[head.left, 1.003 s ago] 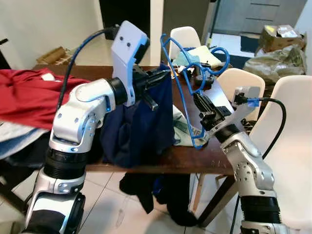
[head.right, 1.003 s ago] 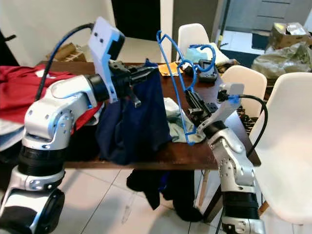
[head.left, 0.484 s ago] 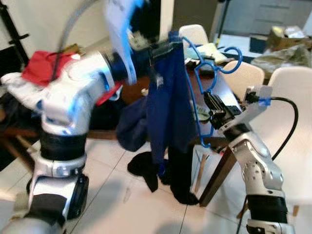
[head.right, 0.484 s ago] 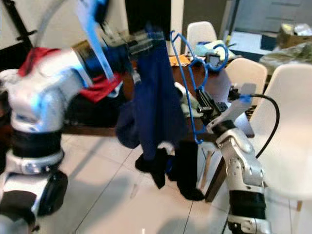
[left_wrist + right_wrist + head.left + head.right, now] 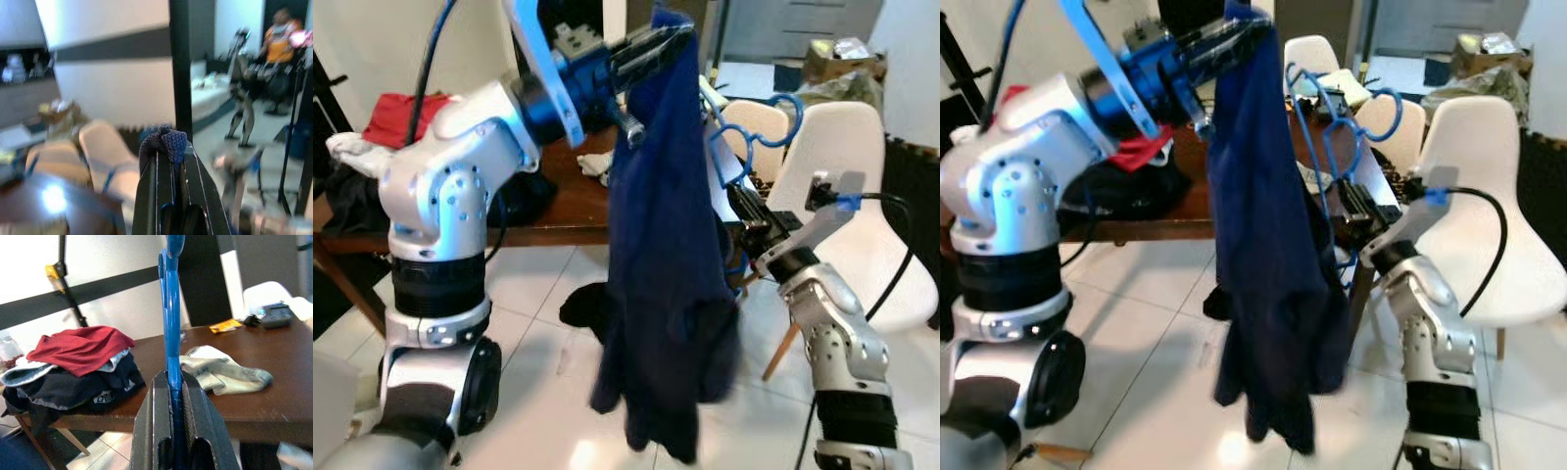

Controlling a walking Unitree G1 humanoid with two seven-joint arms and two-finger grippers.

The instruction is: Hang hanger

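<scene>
Red cloth [image 5: 406, 116] tops a heap of dark and pale laundry [image 5: 73, 377] at the left end of the brown wooden worktop [image 5: 563, 201], beside the robot's silver left arm [image 5: 450, 186]. That arm reaches up and across, and the left gripper [image 5: 656, 41] has its fingers [image 5: 151, 196] pressed together on the top edge of a navy blue garment [image 5: 661, 274]; in the left wrist view a bunched fold of the knit fabric pokes out between the fingertips. The garment hangs straight down from that pinch, clear of the worktop, its lower end above the white tiled floor [image 5: 538, 392]. On the floor behind it, near the worktop's edge, lies a dark piece of clothing [image 5: 579, 311].

Just right of the hanging garment stands the blue wire hanger [image 5: 1332, 127], upright, its hook [image 5: 781, 116] curling toward the white chairs [image 5: 832, 166]. The right gripper [image 5: 744, 211] pinches the hanger low on its frame; in the right wrist view the blue wire runs up between the closed fingers [image 5: 152, 421]. The hanger sits close beside the garment, but whether they touch cannot be told. A pale green cloth [image 5: 222, 369] lies crumpled on the worktop, with a small dark device [image 5: 274, 313] further back. Past the chairs, a cardboard box [image 5: 837, 57] sits on the floor.
</scene>
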